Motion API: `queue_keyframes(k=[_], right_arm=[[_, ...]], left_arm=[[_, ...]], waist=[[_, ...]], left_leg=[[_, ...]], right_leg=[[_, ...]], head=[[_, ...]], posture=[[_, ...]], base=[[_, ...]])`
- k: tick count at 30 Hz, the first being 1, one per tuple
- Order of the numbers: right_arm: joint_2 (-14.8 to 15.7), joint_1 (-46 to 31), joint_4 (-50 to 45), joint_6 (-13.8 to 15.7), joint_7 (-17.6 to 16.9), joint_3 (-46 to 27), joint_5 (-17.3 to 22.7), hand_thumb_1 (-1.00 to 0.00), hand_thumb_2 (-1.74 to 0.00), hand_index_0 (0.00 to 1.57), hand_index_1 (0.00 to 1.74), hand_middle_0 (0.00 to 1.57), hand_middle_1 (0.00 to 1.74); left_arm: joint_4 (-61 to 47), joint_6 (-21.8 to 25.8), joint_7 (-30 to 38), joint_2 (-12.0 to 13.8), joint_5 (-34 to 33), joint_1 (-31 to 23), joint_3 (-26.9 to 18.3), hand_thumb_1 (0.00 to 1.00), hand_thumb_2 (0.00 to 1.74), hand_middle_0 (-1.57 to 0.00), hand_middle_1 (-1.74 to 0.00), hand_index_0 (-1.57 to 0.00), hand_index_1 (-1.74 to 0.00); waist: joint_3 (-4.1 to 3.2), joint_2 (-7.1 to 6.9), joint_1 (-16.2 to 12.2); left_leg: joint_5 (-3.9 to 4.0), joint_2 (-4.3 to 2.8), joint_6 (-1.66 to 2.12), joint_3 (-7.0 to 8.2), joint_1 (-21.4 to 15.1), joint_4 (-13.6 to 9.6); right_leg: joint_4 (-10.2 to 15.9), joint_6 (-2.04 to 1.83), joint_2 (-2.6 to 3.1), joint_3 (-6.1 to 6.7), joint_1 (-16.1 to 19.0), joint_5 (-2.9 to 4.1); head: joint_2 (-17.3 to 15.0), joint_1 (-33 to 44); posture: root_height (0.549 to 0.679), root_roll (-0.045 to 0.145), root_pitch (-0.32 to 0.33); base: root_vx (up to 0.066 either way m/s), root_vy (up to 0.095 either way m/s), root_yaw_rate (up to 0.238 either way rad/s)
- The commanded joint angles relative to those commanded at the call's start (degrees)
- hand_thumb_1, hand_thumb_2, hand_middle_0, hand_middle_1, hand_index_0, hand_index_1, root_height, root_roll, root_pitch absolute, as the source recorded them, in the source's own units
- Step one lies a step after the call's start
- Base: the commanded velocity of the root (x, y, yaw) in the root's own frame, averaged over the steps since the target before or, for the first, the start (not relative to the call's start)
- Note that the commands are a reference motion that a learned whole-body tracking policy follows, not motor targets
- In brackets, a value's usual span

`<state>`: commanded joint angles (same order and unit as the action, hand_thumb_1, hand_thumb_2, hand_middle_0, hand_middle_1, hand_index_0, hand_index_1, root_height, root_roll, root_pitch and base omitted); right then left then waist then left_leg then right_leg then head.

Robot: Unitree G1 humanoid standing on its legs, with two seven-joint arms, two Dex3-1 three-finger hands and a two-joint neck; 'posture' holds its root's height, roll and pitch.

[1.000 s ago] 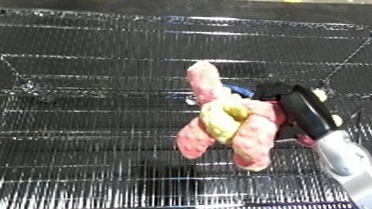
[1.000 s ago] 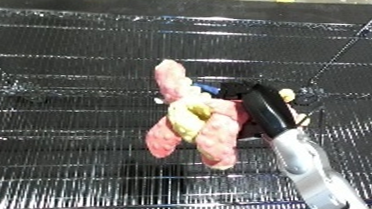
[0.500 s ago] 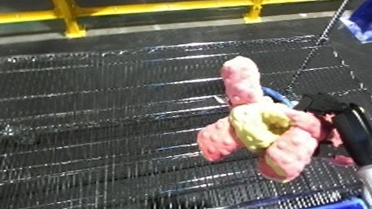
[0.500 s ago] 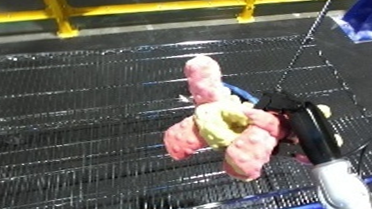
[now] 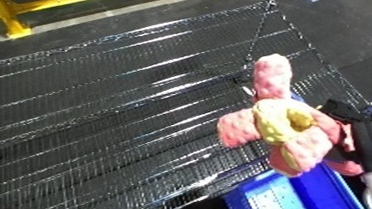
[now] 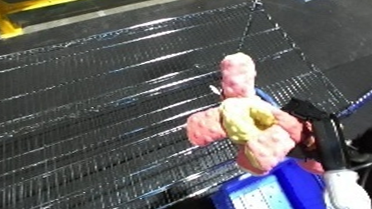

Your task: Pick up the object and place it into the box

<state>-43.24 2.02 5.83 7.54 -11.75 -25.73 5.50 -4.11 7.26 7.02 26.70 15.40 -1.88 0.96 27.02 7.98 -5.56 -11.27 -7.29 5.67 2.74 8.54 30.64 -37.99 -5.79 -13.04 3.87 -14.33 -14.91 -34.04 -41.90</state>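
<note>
My right hand [image 6: 319, 132] is shut on a pink starfish-shaped plush toy [image 6: 248, 129] with a yellow middle, holding it in the air. The toy's long arm points up and its other arms hang down. Below and to the right of it lies the blue bin [image 6: 282, 198], whose rim shows at the bottom edge of both eye views. The toy hangs in front of the bin's far corner. The hand sits behind the toy, so most of its fingers are hidden. My left hand shows in neither view.
A black wire-mesh shelf surface [image 5: 120, 105] fills most of the view, slanting across it. A yellow rail [image 5: 44, 7] runs along the floor at the top left. Dark floor [image 5: 345, 33] lies beyond the mesh's right edge.
The whole view has turned and tilted to the right. My right hand has carried the plush toy rightward off the mesh, and the blue bin has come further into view beneath it.
</note>
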Motion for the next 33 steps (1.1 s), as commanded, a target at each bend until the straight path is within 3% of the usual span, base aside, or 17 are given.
queue_keyframes(k=[4, 10, 13, 20, 21, 27, 33], right_arm=[[2.4, -3.1, 2.6, 1.1, -1.2, -3.6, 3.0, -0.90, -1.57, 1.41, 1.57, 1.41, 1.57], [4.3, -6.1, 7.4, 2.3, -1.5, -6.8, 6.8, -0.90, -1.57, 1.41, 1.57, 1.41, 1.57], [4.9, -7.4, 9.6, 2.4, -1.3, -7.8, 7.5, -0.90, -1.57, 1.41, 1.57, 1.41, 1.57], [5.9, -9.2, 16.0, 2.6, -1.1, -9.9, 10.8, -0.90, -1.57, 1.41, 1.57, 1.41, 1.57], [5.6, -8.8, 19.3, 2.4, -1.3, -10.4, 12.9, -0.85, -1.48, 1.33, 1.48, 1.33, 1.48], [3.4, -6.1, 30.7, 2.6, -1.6, -12.6, 19.9, -0.55, -0.96, 0.86, 0.96, 0.86, 0.96], [1.0, -4.7, 36.3, 2.7, -1.3, -13.8, 21.2, -0.25, -0.44, 0.39, 0.44, 0.39, 0.44]], left_arm=[[0.6, 0.0, -0.2, -0.3, -0.1, 0.3, 0.6, 1.00, 1.74, -1.57, -1.74, -1.57, -1.74], [0.9, 0.1, -0.7, -0.5, -0.2, 0.6, 1.0, 1.00, 1.74, -1.57, -1.74, -1.57, -1.74], [0.7, 0.2, -0.8, -0.6, -0.2, 0.4, 0.8, 1.00, 1.74, -1.57, -1.74, -1.57, -1.74], [0.4, 0.8, -0.8, -0.4, 0.4, -0.3, -0.4, 1.00, 1.74, -1.57, -1.74, -1.57, -1.74], [0.3, 1.1, -0.8, -0.1, 0.9, -0.3, -0.4, 1.00, 1.74, -1.57, -1.74, -1.57, -1.74], [-0.2, 2.0, -1.0, 0.6, 1.0, -0.3, 0.0, 1.00, 1.74, -1.57, -1.74, -1.57, -1.74], [0.0, 2.3, -1.0, 1.0, 1.1, -0.3, 0.1, 1.00, 1.74, -1.57, -1.74, -1.57, -1.74]], waist=[[-0.51, 0.58, -2.0], [-0.69, 1.68, -4.3], [-0.66, 2.19, -5.4], [-0.93, 2.71, -6.9], [-1.11, 2.79, -7.1], [-1.44, 2.83, -6.9], [-1.59, 2.77, -6.0]], left_leg=[[-0.47, -0.08, 0.08, 0.90, -1.2, -0.1], [-0.95, 0.06, 0.14, 2.25, -1.8, 0.0], [-1.12, 0.08, 0.15, 2.92, -2.1, -0.2], [-1.37, -0.01, 0.20, 4.17, -2.1, -0.5], [-1.38, -0.04, 0.26, 4.38, -2.0, -0.6], [-1.38, -0.22, 0.58, 4.55, -1.6, -0.6], [-1.07, -0.35, 0.72, 4.07, -1.3, -1.0]], right_leg=[[0.4, -0.07, 0.01, 0.60, 0.5, 0.04], [0.7, -0.11, -0.10, 1.56, 0.0, 0.22], [0.9, -0.12, 0.00, 2.03, -0.4, 0.30], [1.5, -0.12, 0.55, 3.14, -1.2, 0.78], [1.8, -0.15, 0.67, 3.30, -1.4, 0.95], [2.5, -0.16, 0.90, 3.32, -1.5, 1.42], [2.6, -0.25, 0.95, 2.75, -1.4, 1.55]], head=[[-2.0, -3.1], [-2.5, -6.4], [-1.9, -6.4], [3.3, -8.1], [4.8, -8.6], [5.1, -10.6], [5.1, -12.6]], posture=[[0.644, 0.080, -0.141], [0.645, 0.090, -0.134], [0.646, 0.093, -0.127], [0.648, 0.100, -0.108], [0.649, 0.101, -0.103], [0.652, 0.100, -0.091], [0.653, 0.098, -0.087]], base=[[0.035, 0.029, -0.148], [0.013, 0.031, -0.156], [0.010, 0.021, -0.187], [0.009, 0.004, -0.164], [0.009, -0.007, -0.081], [0.002, -0.019, -0.021], [0.001, -0.031, 0.087]])
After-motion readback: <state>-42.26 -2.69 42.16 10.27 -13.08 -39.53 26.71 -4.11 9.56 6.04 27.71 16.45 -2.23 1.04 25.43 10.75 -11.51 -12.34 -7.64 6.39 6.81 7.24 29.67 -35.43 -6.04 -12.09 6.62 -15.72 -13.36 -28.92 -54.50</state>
